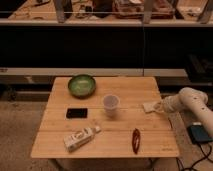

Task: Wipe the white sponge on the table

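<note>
One white sponge (149, 106) lies flat on the table (125, 137), near the right edge and about level with the cup. The gripper (159, 106) sits at the sponge's right side, touching or nearly touching it, with the white arm (187, 99) reaching in from beyond the right edge of the table. Whether the sponge sits between the fingers or only beside them cannot be told, but they are shut.

Left of the sponge stands one translucent cup (111, 104), upright. Farther left are one green bowl (81, 85) near the back and one black phone (76, 113). Toward the front lie one white labelled bottle (80, 138) on its side and one red object (135, 140).
</note>
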Motion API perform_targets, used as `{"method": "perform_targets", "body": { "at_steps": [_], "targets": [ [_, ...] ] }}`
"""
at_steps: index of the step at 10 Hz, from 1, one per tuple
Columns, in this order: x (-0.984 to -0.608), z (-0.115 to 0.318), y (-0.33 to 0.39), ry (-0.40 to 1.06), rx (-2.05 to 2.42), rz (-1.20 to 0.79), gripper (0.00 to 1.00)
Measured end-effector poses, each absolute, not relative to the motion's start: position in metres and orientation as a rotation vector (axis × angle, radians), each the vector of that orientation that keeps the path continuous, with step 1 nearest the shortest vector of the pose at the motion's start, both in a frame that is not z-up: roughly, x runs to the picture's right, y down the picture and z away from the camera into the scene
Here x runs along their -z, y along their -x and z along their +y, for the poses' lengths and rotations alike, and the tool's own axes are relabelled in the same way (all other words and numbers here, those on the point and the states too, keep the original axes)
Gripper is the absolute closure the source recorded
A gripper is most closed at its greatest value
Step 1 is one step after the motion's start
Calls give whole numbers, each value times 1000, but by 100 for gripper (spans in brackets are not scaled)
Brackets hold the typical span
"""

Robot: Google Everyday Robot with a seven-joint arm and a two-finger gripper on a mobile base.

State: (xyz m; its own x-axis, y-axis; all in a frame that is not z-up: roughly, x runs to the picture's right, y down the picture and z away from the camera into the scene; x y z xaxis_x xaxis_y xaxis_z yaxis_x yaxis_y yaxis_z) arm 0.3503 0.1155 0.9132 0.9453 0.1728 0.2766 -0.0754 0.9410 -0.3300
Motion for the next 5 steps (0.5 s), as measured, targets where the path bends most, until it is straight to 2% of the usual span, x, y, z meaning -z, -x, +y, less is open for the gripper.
{"method": "perform_targets", "body": {
  "at_steps": [5],
  "targets": [
    [-943,75,-325,272,-114,-321,100]
  ]
}}
